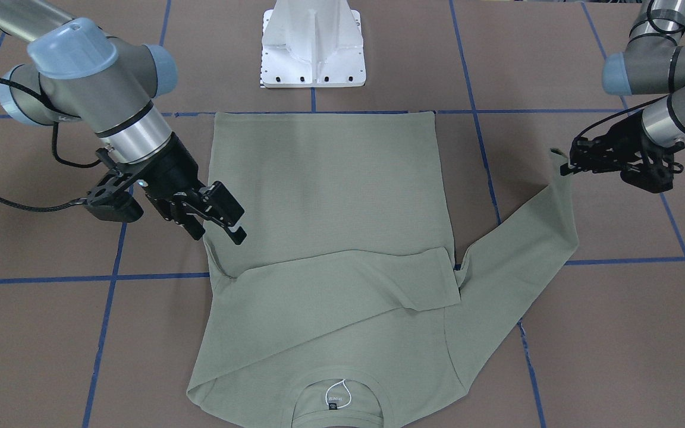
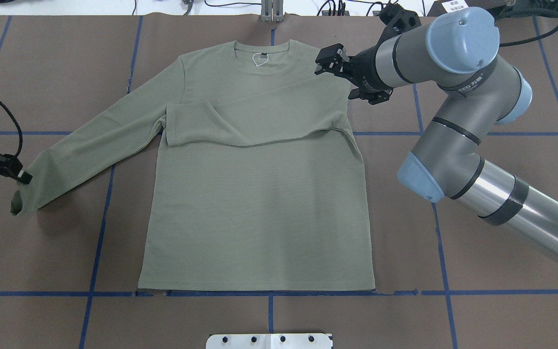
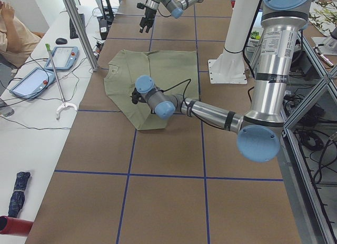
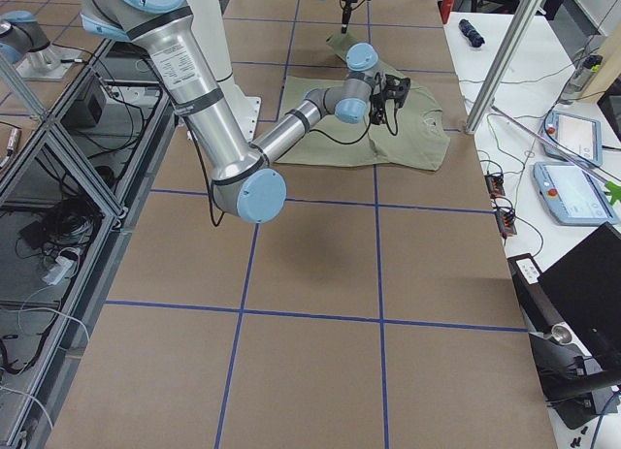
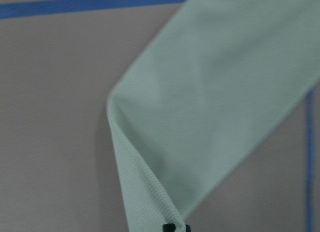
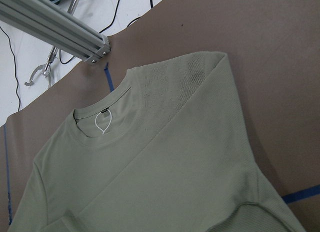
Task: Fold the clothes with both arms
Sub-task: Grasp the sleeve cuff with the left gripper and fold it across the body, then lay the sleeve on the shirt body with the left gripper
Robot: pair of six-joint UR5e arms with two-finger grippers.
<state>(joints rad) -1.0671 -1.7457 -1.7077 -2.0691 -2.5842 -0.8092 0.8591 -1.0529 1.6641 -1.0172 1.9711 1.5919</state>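
The sage-green shirt (image 2: 259, 203) lies flat on the table with its collar (image 2: 262, 51) away from the robot. One sleeve (image 2: 259, 121) is folded across the chest. The other sleeve (image 2: 95, 145) stretches out sideways, its cuff end raised. My left gripper (image 2: 23, 177) is shut on that sleeve near the cuff (image 1: 558, 156); the left wrist view shows the sleeve (image 5: 210, 101) bent upward to the fingertips. My right gripper (image 2: 328, 60) hovers open over the shirt's shoulder, holding nothing; it also shows at the shirt's edge (image 1: 220, 217). The right wrist view looks down on the collar (image 6: 102, 119).
The white pedestal base (image 1: 313, 47) stands by the shirt's hem side. Blue tape lines (image 2: 269, 293) cross the brown table. A side bench with teach pendants (image 3: 31, 80) and an aluminium post (image 3: 79, 28) lies beyond the collar side, with a person at it.
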